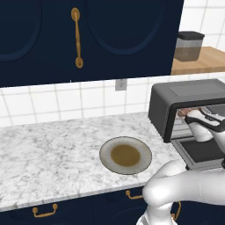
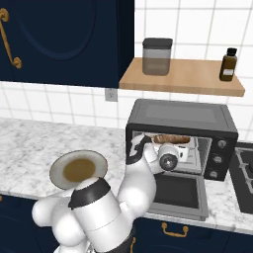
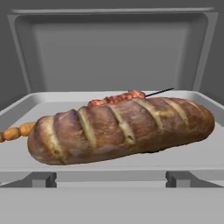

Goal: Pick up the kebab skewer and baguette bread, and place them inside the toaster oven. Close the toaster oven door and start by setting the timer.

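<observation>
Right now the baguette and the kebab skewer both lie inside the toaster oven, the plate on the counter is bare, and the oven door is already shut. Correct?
Not quite: the toaster oven door hangs open, folded down flat, as the right base view shows. The baguette and kebab skewer do lie inside the toaster oven, and the plate is bare.

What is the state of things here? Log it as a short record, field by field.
baguette bread: lying inside the toaster oven, on its tray
kebab skewer: on the same tray, behind the baguette
toaster oven door: folded down, open
plate: on the counter, nothing on it
gripper: open, at the oven mouth
left to do: close door, set timer
</observation>
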Robot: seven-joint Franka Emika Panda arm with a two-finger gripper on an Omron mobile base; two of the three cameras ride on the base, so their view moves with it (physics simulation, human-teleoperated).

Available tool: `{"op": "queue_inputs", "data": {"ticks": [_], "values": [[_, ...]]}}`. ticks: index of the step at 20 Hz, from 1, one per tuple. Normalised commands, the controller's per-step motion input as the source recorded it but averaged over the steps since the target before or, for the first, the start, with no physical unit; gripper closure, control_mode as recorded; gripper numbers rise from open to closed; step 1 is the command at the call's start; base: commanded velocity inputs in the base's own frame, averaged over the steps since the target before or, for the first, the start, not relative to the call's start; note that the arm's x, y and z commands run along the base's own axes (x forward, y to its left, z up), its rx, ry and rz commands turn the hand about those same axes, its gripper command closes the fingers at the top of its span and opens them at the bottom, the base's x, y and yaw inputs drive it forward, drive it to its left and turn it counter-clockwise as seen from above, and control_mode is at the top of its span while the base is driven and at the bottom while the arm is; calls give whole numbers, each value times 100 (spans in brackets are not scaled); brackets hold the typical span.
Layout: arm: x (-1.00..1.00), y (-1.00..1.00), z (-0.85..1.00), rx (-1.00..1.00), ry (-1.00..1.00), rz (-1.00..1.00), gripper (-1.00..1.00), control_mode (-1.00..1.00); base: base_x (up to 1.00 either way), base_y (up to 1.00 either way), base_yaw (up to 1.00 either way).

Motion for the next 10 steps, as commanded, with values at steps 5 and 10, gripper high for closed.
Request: {"op": "queue_inputs", "data": {"ticks": [5,10], "values": [[-53,0,0,0,0,0,-100,-100,0,0,0],[-54,0,0,0,0,0,-100,-100,0,0,0]]}}
